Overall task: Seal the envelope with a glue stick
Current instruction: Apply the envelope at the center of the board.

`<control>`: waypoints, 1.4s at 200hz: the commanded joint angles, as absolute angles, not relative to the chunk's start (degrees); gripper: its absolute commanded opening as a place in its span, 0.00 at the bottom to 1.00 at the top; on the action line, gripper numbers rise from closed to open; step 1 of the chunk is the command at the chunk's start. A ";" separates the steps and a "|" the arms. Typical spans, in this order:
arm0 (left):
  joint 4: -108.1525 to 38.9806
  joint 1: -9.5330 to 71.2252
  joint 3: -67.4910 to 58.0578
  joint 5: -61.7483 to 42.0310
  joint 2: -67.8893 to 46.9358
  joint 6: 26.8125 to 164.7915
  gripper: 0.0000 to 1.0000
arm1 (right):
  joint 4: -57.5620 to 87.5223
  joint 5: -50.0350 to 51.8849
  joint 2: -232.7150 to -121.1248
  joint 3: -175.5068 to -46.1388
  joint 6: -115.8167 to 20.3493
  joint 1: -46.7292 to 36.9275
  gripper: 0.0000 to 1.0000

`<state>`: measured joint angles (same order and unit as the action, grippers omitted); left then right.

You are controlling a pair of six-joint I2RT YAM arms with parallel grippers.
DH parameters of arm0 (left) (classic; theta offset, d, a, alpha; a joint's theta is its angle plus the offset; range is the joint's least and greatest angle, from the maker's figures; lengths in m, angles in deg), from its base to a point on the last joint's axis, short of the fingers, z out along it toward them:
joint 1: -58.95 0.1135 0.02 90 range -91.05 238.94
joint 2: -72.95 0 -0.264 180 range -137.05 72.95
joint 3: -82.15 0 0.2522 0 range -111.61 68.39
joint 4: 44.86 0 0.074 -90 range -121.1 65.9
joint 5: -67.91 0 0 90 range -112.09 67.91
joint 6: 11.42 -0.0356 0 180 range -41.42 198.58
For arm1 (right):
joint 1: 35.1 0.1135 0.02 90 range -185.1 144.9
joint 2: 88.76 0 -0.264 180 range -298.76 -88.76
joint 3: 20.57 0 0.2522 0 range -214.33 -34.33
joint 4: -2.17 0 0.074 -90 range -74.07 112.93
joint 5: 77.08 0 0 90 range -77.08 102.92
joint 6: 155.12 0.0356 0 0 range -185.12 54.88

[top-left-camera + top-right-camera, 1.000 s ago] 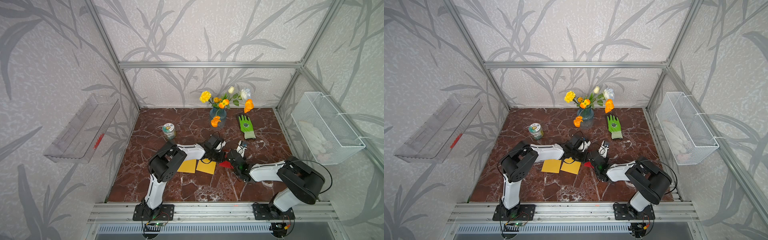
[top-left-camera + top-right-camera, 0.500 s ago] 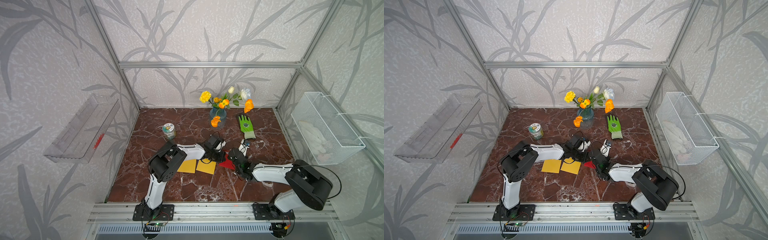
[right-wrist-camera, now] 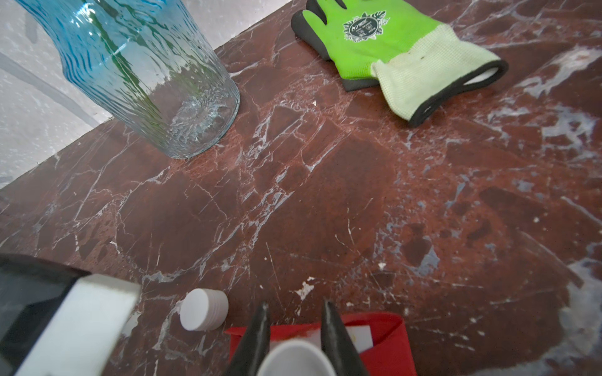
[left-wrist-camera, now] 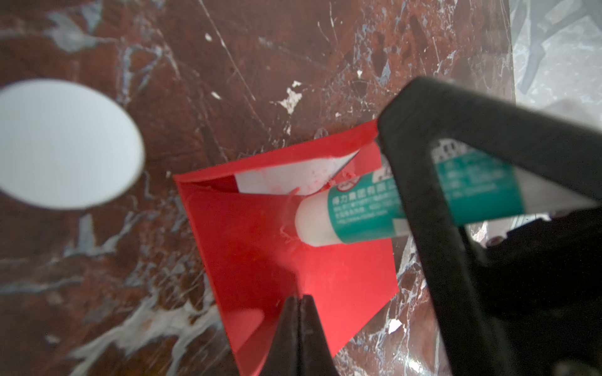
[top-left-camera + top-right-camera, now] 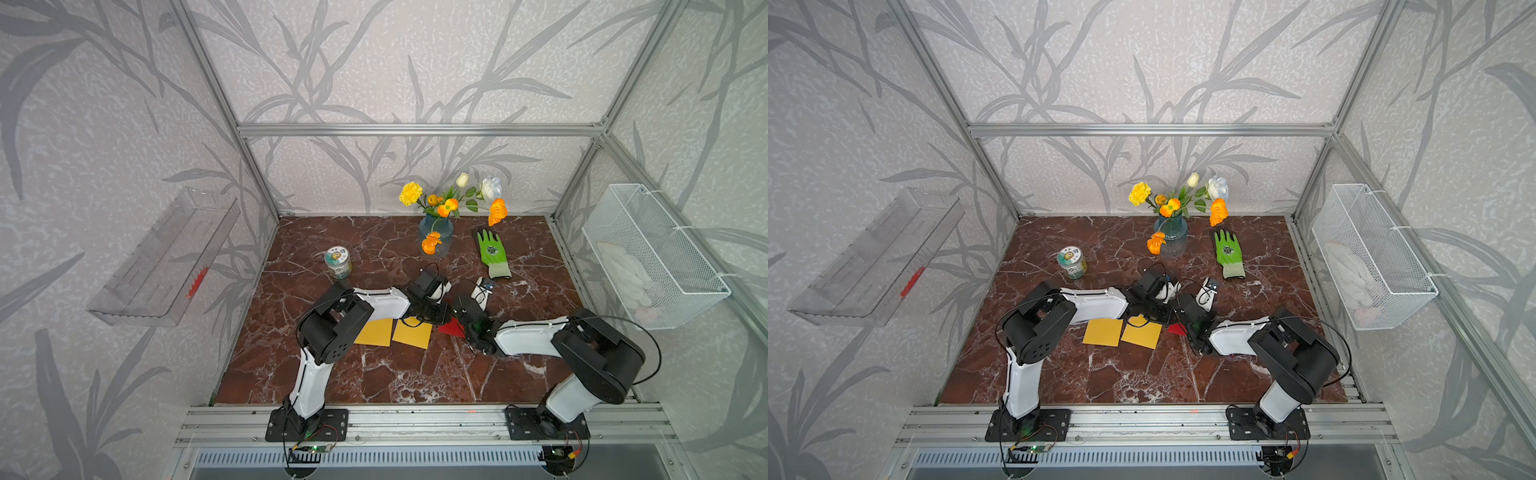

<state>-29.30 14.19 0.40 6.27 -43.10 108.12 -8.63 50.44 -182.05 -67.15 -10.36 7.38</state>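
Both grippers are clenched: left gripper (image 4: 301, 312) tips together on the red envelope (image 4: 260, 244); right gripper (image 3: 294, 309) grasps the glue stick (image 4: 358, 211), its tip touching the envelope's opening. White cap (image 3: 203, 309) lies beside the envelope.

Robot lab test cell: aluminium frame (image 5: 415, 129), leaf-print wall panels (image 5: 353, 62), marble-look tabletop (image 5: 374, 374), mounting rail (image 5: 415, 419).

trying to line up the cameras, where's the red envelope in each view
Both top views: the red envelope is a small red wedge mid-table, beside the yellow sheets.
Left wrist: mid-picture, under the glue stick tip.
Right wrist: beneath the right gripper, near the white cap.
Shared landmark: the glue stick, seen in both wrist views; too small to make out from above.
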 commanded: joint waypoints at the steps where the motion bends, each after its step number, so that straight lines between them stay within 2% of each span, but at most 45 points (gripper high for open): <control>1: -24.77 13.86 2.64 4.97 -45.67 107.67 0.00 | -10.14 50.24 -184.84 -68.52 -9.19 7.35 0.00; 107: -23.97 13.94 2.46 4.11 -46.01 107.94 0.00 | -6.72 50.39 -183.97 -66.32 -9.94 8.89 0.00; 168: -23.11 13.95 2.29 3.56 -46.34 108.18 0.00 | -6.48 51.51 -179.26 -62.77 -10.75 9.37 0.00; 231: -23.11 13.98 2.43 3.74 -46.36 108.20 0.00 | -7.99 56.61 -179.29 -61.10 -12.53 9.33 0.00; 280: -22.82 14.07 2.21 3.83 -46.59 107.98 0.00 | -4.50 57.53 -174.93 -60.09 -14.05 8.77 0.00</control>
